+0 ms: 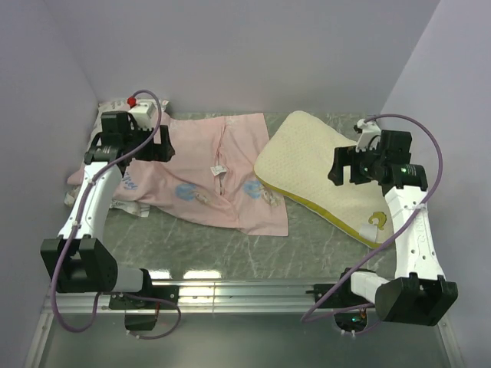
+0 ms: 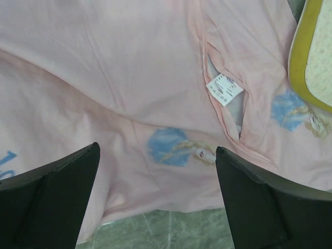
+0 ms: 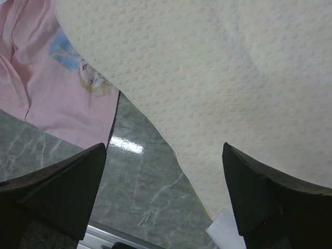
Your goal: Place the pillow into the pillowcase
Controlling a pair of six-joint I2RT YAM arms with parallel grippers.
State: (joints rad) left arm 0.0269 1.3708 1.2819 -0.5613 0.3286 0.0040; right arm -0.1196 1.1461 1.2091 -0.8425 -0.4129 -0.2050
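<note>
From above, the pillowcase [image 1: 207, 176] lies spread pink side up, rumpled, on the left half of the table [image 1: 230, 257]. The pillow [image 1: 318, 169] rests to its right, and its near-left edge overlaps the fabric. The pillow is cream and dimpled, with a yellow side band and a small yellow logo near one corner. The left gripper [image 1: 163, 142] hangs over the case and the right gripper [image 1: 343, 167] over the pillow. In the left wrist view the left gripper [image 2: 156, 153] has its fingers spread wide and holds nothing. Below it the fabric shows faint blue prints and a slit opening [image 2: 236, 111] with a white label [image 2: 224, 89]. The cloth looks thin and limp, likely to bunch and slip, so the hem beside that label seems the best place to pinch. In the right wrist view the right gripper [image 3: 164, 150] is also wide apart and empty above the pillow's edge. The foam probably handles light, bulky and springy, so a corner or the side band would suit a grip.
</note>
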